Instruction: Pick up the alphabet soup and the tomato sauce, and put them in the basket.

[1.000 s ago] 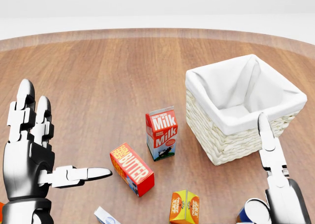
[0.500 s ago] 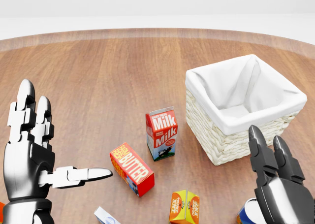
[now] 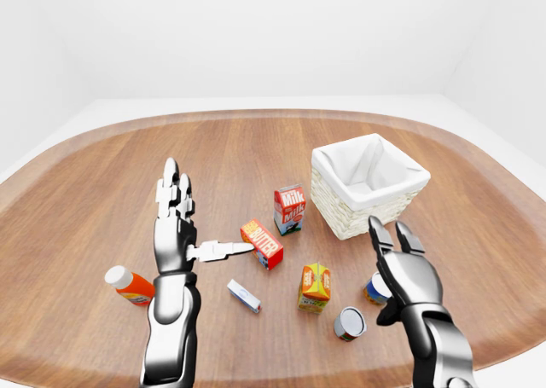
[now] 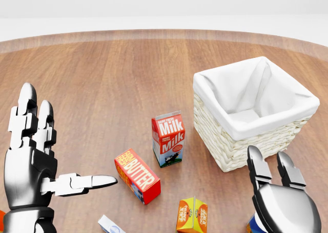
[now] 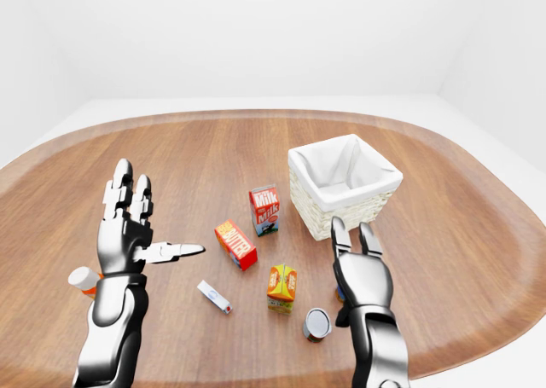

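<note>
The wooden tabletop (image 3: 102,175) is rectangular and fills most of each view. The basket (image 3: 368,183), wicker with a white cloth liner, stands upright toward the right edge of the tabletop, with nothing visible inside.

The left hand (image 3: 179,226) is raised above the left half of the tabletop, two fingers pointing up side by side and the thumb extended sideways toward the butter box (image 3: 262,244). The fingers are spread and hold nothing. The right hand (image 3: 401,273) is raised near the bottom edge of the tabletop, below the basket in the left-eye view. Its back faces the cameras, the fingers point up and stand apart, and nothing is gripped.

The milk carton (image 3: 289,209) stands upright just left of the basket. The butter box lies on its side below and left of the milk carton. An orange carton (image 3: 314,286) stands nearer the bottom edge. An orange bottle with a white cap (image 3: 129,286) lies toward the left edge, partly behind the left forearm.

A can (image 3: 349,323) stands upright near the bottom edge, its round end facing the camera; the label is not readable. A second can (image 3: 374,289), blue-labelled, sits just beside the right hand and is partly hidden by it. Which can is the alphabet soup and which is the tomato sauce cannot be determined. A small white packet (image 3: 244,296) lies flat left of the orange carton.
</note>
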### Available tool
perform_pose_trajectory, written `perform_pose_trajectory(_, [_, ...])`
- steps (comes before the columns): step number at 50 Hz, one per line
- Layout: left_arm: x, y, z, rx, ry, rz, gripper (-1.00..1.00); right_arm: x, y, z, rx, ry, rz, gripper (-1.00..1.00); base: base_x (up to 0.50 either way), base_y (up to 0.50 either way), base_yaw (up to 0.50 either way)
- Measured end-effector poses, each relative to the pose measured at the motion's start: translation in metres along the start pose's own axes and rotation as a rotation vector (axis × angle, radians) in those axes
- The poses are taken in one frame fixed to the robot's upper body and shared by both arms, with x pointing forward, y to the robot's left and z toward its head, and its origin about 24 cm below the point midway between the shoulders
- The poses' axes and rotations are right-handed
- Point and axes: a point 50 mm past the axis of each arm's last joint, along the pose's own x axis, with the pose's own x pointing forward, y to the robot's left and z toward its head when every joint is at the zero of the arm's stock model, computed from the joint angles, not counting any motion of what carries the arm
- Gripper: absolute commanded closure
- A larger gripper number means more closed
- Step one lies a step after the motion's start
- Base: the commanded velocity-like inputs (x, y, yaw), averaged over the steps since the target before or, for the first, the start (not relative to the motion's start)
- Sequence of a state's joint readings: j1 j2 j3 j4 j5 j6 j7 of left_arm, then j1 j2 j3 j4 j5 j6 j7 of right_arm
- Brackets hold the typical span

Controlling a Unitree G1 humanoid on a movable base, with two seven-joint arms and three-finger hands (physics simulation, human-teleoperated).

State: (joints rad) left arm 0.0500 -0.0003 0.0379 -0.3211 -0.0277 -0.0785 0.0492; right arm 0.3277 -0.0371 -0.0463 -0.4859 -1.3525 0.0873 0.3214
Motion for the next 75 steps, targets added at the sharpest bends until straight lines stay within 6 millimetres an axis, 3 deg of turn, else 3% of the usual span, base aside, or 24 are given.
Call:
perform_pose_trajectory(27, [0.001, 0.000, 0.001, 0.001, 0.002, 0.005, -1.00, -0.005, 0.002, -0.020, -0.160, 0.127, 0.104, -1.00, 0.00, 0.00, 0.00])
perform_pose_trajectory(75, [0.001, 0.000, 0.001, 0.001, 0.002, 0.006, -1.00, 0.008, 0.017, -0.047, -0.127, 0.195, 0.119, -1.00, 0.00, 0.00, 0.00])
